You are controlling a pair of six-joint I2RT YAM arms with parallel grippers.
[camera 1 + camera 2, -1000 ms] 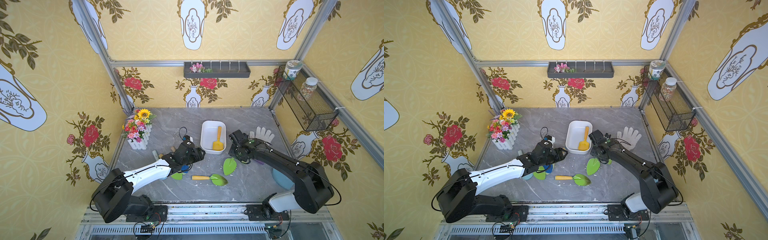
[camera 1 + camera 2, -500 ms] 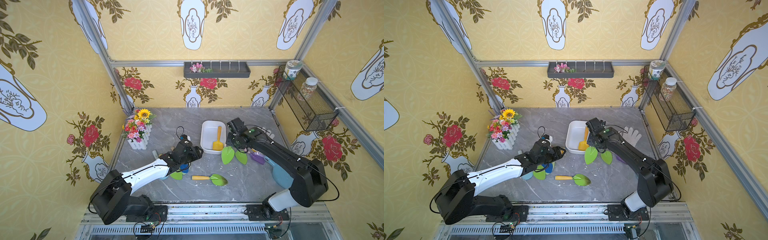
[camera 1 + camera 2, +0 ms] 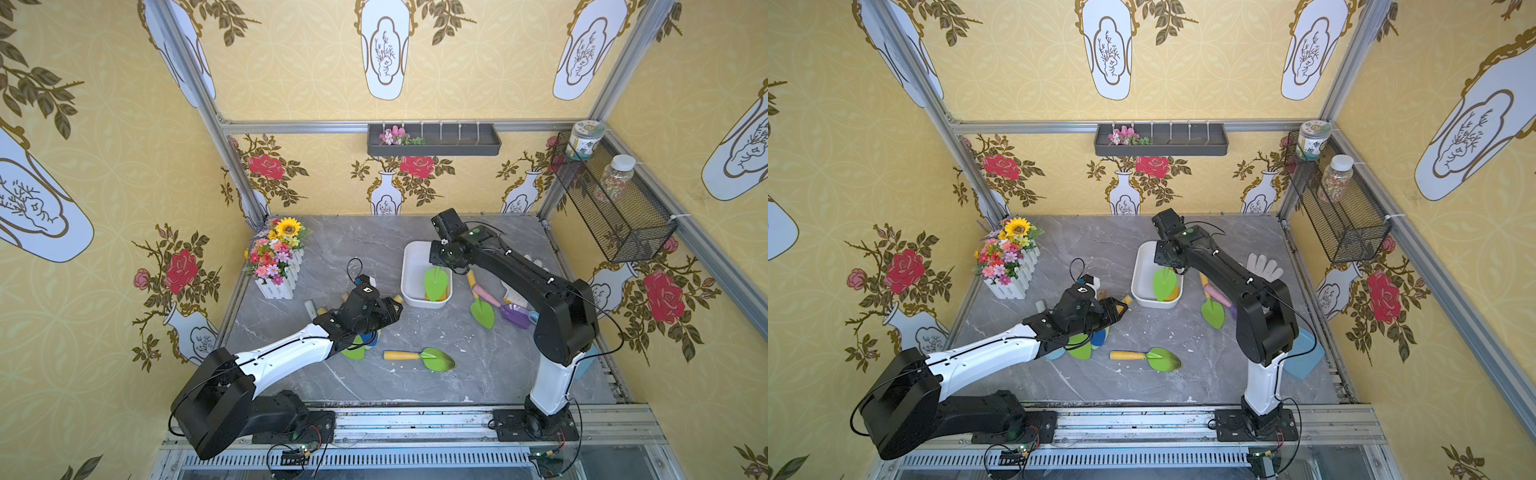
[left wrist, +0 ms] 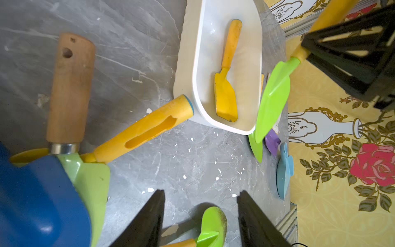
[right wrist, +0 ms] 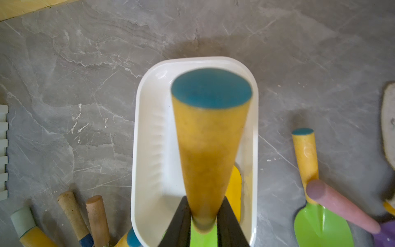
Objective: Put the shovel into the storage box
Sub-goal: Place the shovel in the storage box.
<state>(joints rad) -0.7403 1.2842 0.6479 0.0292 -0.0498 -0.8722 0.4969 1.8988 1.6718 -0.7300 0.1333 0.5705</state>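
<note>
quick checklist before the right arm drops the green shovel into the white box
1. Right tool shut on the green shovel by its handle: ok
2. Blade hanging over the storage box, within its rim: ok
3. Blade resting on the box floor: cannot tell
4. Free room beside the yellow shovel lying in the box: ok
5. Left tool open, holding nothing, clear of the box: ok

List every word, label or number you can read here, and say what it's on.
Nothing reads clearly.
Jar label, in the wire basket: too small to read.
White mark on the left arm: too small to read.
</note>
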